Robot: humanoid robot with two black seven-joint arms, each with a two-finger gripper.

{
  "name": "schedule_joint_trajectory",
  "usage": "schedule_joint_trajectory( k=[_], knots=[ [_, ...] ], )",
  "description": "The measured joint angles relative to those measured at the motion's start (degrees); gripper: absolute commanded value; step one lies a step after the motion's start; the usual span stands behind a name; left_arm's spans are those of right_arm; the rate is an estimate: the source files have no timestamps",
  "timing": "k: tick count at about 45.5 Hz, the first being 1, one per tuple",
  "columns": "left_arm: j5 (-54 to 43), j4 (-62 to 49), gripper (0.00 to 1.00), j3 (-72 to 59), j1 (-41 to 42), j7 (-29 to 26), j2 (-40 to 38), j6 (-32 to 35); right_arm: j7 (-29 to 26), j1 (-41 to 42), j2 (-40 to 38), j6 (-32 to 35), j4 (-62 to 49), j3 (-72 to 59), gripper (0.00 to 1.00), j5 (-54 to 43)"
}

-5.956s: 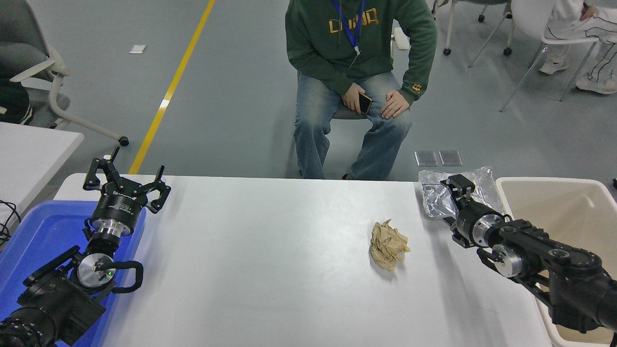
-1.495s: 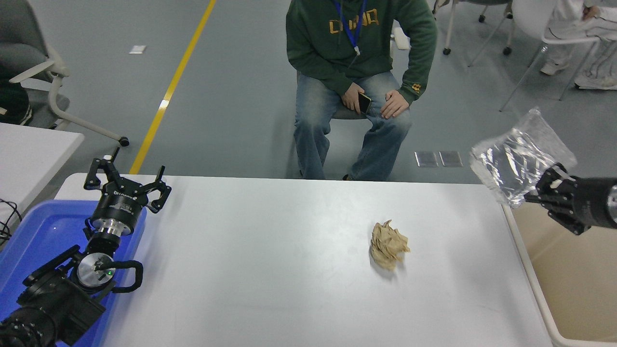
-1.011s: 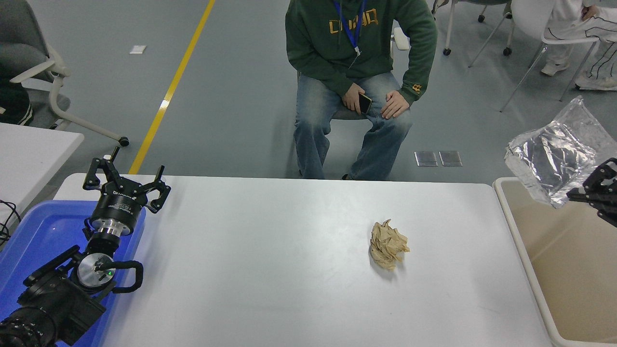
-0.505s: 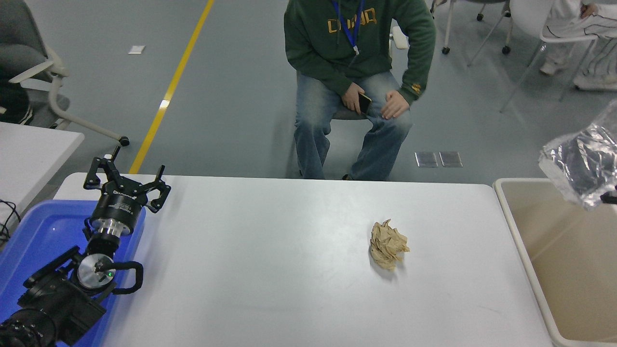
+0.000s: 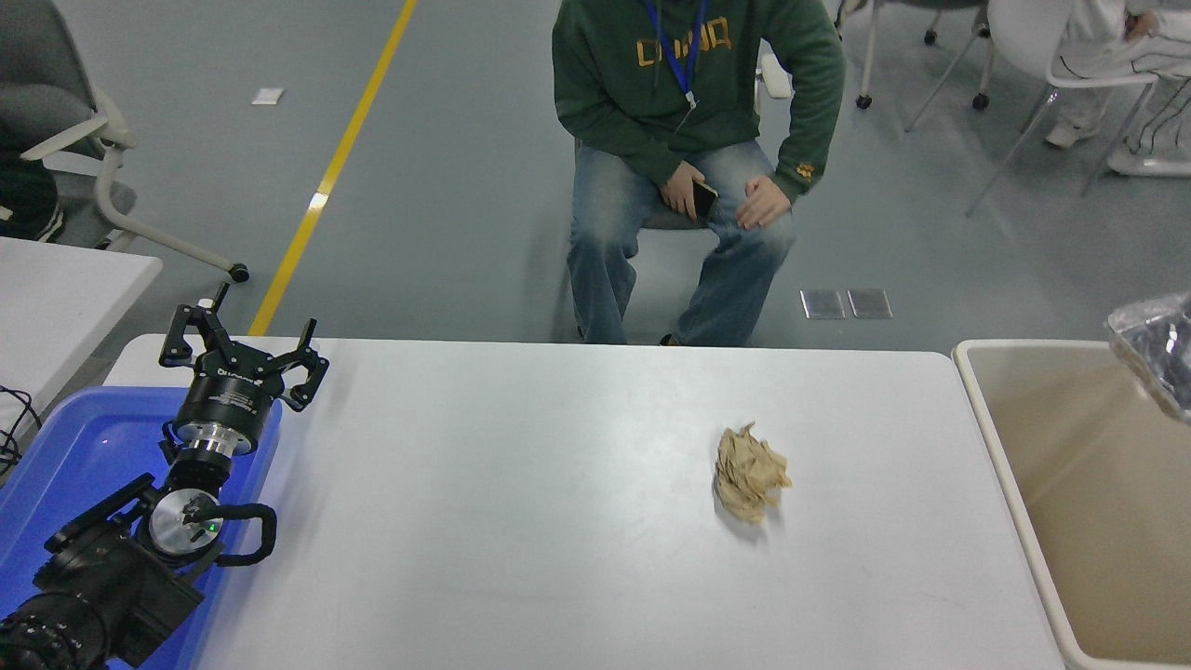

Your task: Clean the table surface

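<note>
The white table surface (image 5: 521, 521) fills the lower middle of the head view. A crumpled tan paper wad (image 5: 747, 471) lies on it right of centre. At the right picture edge a crinkled clear plastic bag (image 5: 1158, 349) hangs over the beige bin (image 5: 1014, 502); what holds it is outside the picture. My right arm and gripper are out of view. My left gripper (image 5: 244, 352) is parked at the lower left over the table's left end, its fingers spread open and empty.
A blue tray (image 5: 65, 465) sits under my left arm at the table's left end. A seated person in a green hoodie (image 5: 684, 84) faces the far edge, holding a phone. A smaller white table (image 5: 56, 288) stands at the left; chairs stand on the floor beyond.
The plastic bag left the table's far right corner, rose, and travelled right over the bin. The right gripper carrying it has gone out of the picture. The left arm and paper wad stayed put.
</note>
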Motion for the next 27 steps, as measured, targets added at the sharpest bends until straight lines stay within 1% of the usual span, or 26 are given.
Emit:
schedule_joint_trajectory(
  k=[16, 27],
  knots=[
    [0.0, 0.0, 1.00, 0.0, 0.0, 0.0, 0.0, 0.0, 0.2, -4.4, 14.4, -4.8, -15.6, -0.3, 0.00, 0.2],
    [0.0, 0.0, 1.00, 0.0, 0.0, 0.0, 0.0, 0.0, 0.3, -6.2, 21.4, -9.6, -21.7, 0.0, 0.00, 0.6]
  ],
)
